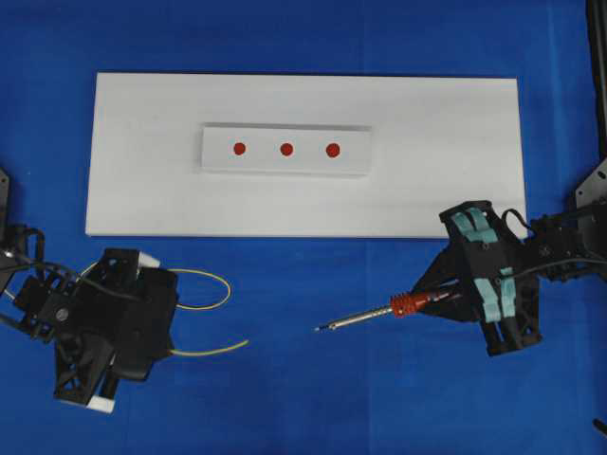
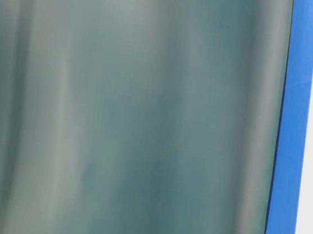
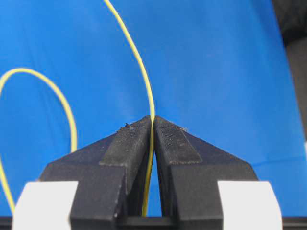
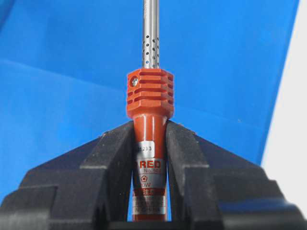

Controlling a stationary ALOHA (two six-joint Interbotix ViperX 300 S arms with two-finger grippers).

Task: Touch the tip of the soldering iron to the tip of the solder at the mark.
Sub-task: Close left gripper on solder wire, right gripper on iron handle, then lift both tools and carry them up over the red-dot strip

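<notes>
Blue cloth (image 1: 313, 398) open below white board (image 1: 142, 190) | left pincer (image 3: 152, 124) clamps solder (image 1: 213, 284) | right pincer (image 4: 149, 139) clamps soldering iron (image 1: 379, 313)

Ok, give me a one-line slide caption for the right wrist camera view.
Right gripper shut on the soldering iron, its perforated silver shaft pointing away over the blue table cover.

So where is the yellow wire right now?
In the overhead view, the solder curls at lower left, pinched in the left claw, below the white board.

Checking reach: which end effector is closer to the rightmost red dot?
Right. The right end effector sits below-right of the rightmost red dot; the left end effector is far lower-left.
</notes>
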